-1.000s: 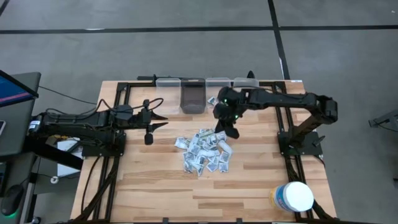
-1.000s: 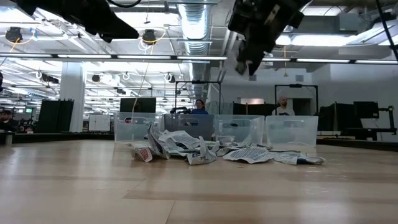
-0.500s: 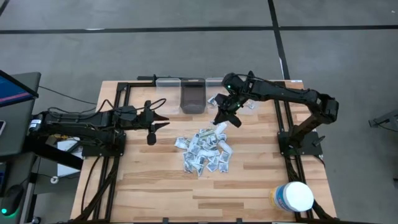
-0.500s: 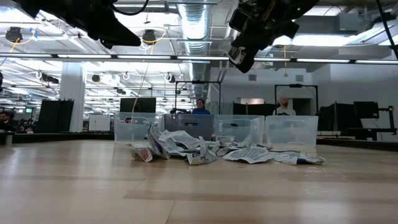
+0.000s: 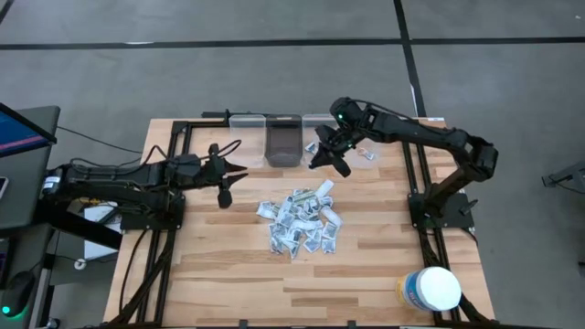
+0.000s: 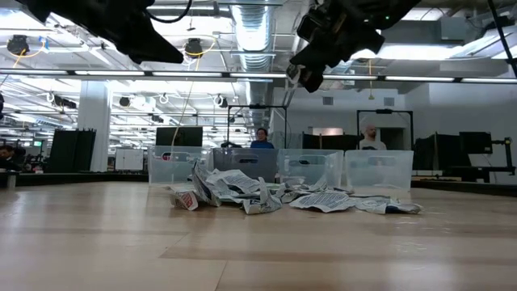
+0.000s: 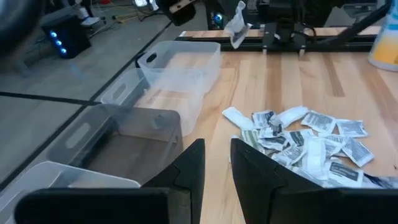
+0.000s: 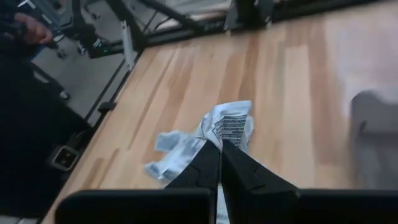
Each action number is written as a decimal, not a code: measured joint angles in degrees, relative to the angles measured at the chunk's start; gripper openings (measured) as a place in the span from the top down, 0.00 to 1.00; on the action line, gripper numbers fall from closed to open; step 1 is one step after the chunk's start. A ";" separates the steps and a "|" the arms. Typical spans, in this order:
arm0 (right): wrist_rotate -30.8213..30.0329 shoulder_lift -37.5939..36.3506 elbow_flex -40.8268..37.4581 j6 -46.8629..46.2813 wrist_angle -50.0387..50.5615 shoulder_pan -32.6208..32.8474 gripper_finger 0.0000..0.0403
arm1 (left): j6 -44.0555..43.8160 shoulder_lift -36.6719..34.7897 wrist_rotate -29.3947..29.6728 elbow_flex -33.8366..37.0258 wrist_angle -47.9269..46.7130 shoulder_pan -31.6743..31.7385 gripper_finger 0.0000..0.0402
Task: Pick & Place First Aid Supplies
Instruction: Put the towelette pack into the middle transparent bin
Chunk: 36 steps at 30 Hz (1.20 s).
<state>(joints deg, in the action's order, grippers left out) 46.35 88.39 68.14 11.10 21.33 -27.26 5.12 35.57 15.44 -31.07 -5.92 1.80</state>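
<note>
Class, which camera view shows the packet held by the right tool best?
The right wrist view: the packet fills the centre, pinched in the right tool. The left wrist view shows it dangling, small; the high and low views barely show it.

Looked like a large open robotics lab or industrial workshop; high ceiling hung with exposed silver ducts [image 6: 257,32] and long rows of strip lights [image 6: 73,74]; grey concrete floor [image 5: 274,73] crossed by dark lines; black metal frames [image 6: 258,121] and dark monitors [image 6: 179,136] ranged across the hall; two people [image 6: 260,139] at stations far behind; a wooden counter [image 5: 366,274] edged with black rails, flanked by a screen [image 5: 23,128] on a stand.
</note>
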 joint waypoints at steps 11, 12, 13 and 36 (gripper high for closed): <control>-3.32 0.14 -0.07 0.02 -6.92 -4.57 1.00 | 0.14 0.07 -0.03 0.00 -0.03 4.99 0.81; -3.90 0.14 -0.07 0.02 -7.54 -5.03 1.00 | 0.14 0.07 -0.01 0.00 -0.03 5.58 0.81; -5.28 0.14 -0.07 0.02 -8.22 -5.39 1.00 | 0.15 0.07 -0.01 0.00 -0.02 6.16 0.81; -46.44 10.24 -0.07 6.92 -8.62 -5.23 0.90 | -0.06 0.07 -0.55 0.00 3.40 12.57 0.81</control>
<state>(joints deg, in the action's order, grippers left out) -0.09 98.63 68.07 18.02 12.71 -32.49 5.05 35.64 14.90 -31.07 -2.52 14.37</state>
